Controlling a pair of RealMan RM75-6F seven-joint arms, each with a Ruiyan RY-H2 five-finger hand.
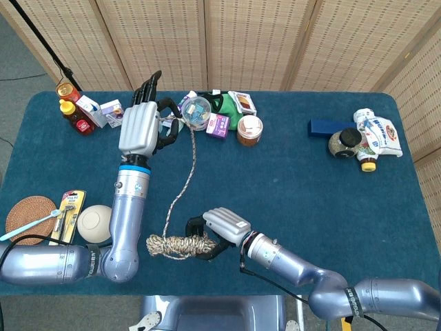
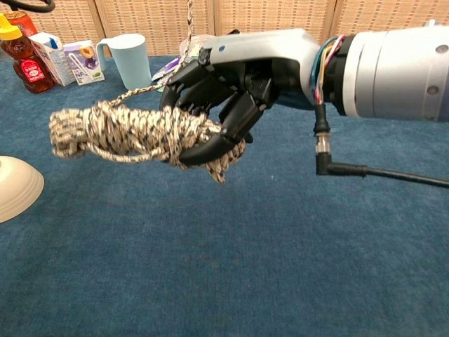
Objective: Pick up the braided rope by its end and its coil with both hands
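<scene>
Staged test area, likely a lab: a table under blue cloth (image 1: 289,179) backed by folding woven screens (image 1: 248,41). Beyond the left hand (image 1: 138,127), household props sit in clusters: sauce bottles (image 1: 72,110), cartons (image 1: 110,110), a blue mug (image 2: 130,60).
</scene>
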